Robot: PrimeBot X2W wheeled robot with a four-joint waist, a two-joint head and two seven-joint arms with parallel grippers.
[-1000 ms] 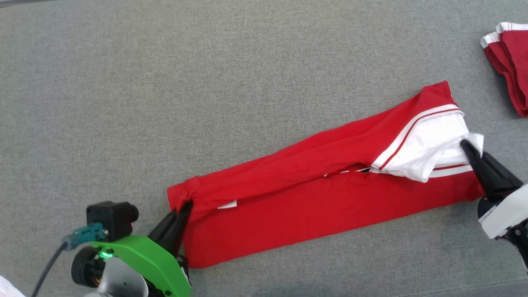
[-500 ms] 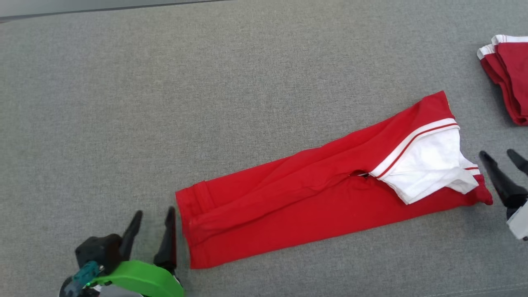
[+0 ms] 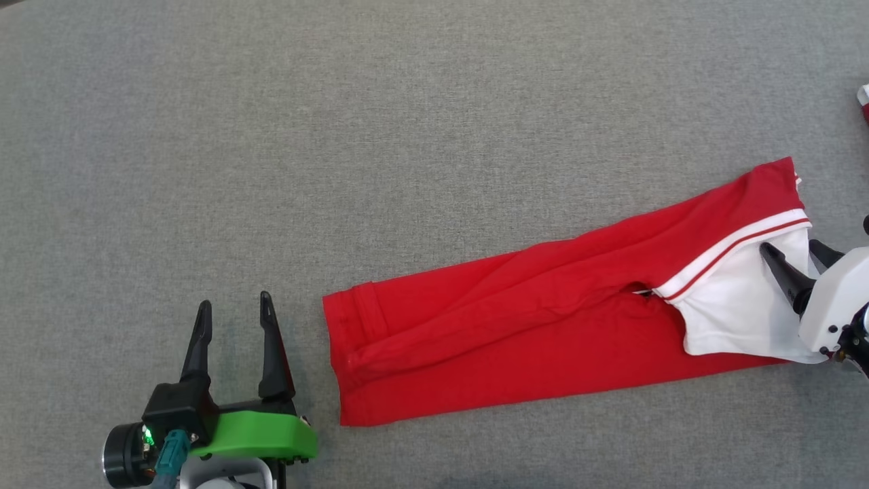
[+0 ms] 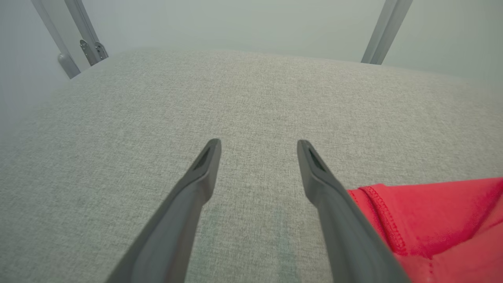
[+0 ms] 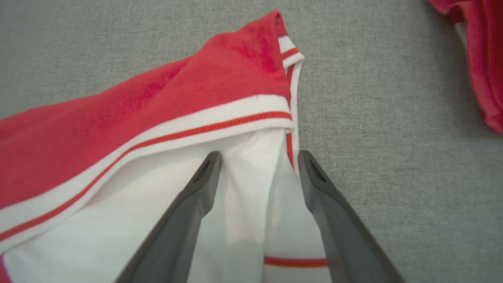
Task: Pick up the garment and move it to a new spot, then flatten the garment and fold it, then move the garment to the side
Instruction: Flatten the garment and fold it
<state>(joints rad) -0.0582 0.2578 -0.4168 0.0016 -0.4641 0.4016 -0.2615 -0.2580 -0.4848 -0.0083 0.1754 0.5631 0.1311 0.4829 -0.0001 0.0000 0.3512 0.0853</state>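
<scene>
The garment [image 3: 529, 319] is red with a white, red-striped end, folded into a long narrow band slanting across the grey surface. Its red hemmed end [image 4: 424, 220] lies just right of my left gripper [image 3: 233, 303], which stands open beside it with nothing between its fingers [image 4: 257, 145]. My right gripper [image 3: 794, 248] is open above the white end [image 5: 239, 184], its fingers spread over the white cloth [image 5: 259, 155] near the striped band. Whether the tips touch the cloth I cannot tell.
Grey fabric covers the whole work surface [image 3: 407, 136]. Another red and white cloth [image 5: 479, 63] lies beyond the garment's white end, its corner [image 3: 863, 95] at the head view's right edge. Metal frame bars [image 4: 383, 31] stand past the surface's far edge.
Both grippers, shut on the garment's two ends a second ago, have opened and let go. The left drew back off the hem. The head camera has shifted, moving the picture.
</scene>
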